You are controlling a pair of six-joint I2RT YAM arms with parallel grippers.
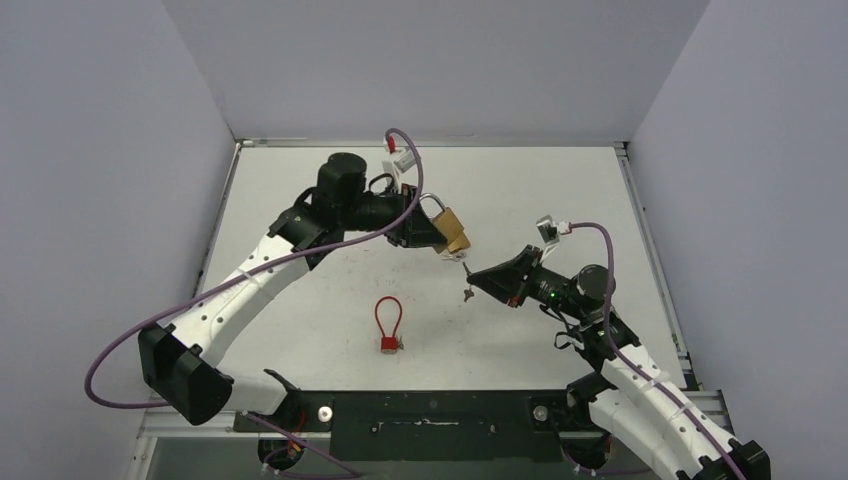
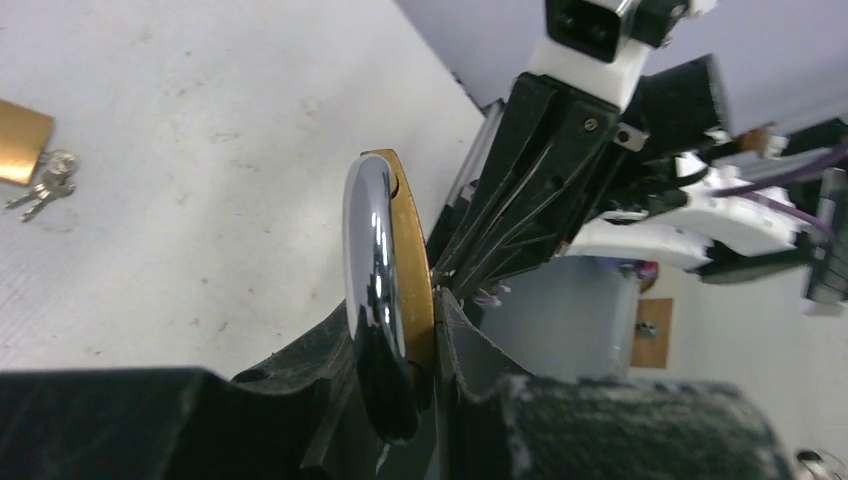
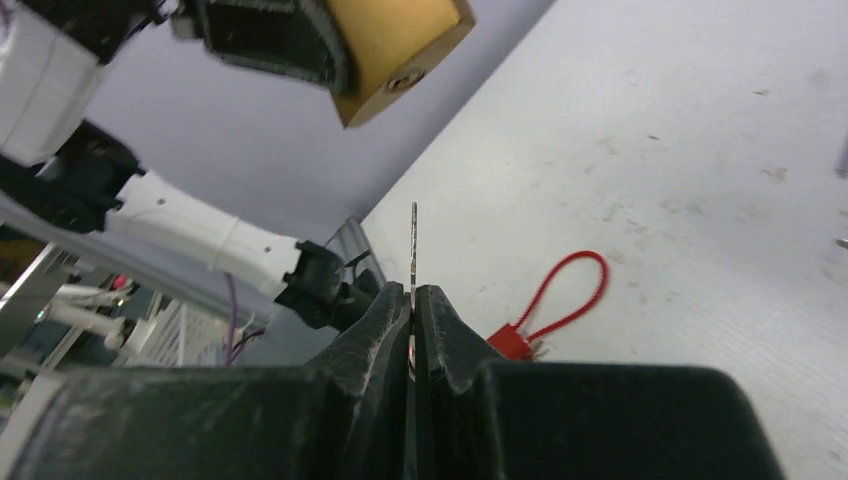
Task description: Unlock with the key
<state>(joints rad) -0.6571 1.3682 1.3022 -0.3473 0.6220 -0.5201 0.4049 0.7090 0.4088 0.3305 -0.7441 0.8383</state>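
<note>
Plainly, the risk lay in the meeting of the two held pieces. The left gripper (image 1: 437, 237) was clamped on the body of the brass padlock (image 1: 452, 229), holding it clear above the table (image 1: 560, 190) with its keyhole (image 3: 403, 80) facing the other arm. The right gripper (image 3: 413, 296) had its jaws pressed together on the key (image 3: 413, 245), whose thin blade stood out past the fingertips and pointed towards the padlock without touching it.

In the right wrist view the blade sat below and apart from the keyhole, and we could not tell whether it was turned to match the slot. We judged that a slightly off approach would land the tip on the brass face, which could pivot the key in its narrow pinch or twist the padlock in the left fingers. A second small key (image 1: 467, 294) dangled beneath the right gripper; its swing could nudge the aim.

We saw no containers in any view. A red cable lock (image 1: 388, 322) lay loose on the table, well apart from both grippers.
</note>
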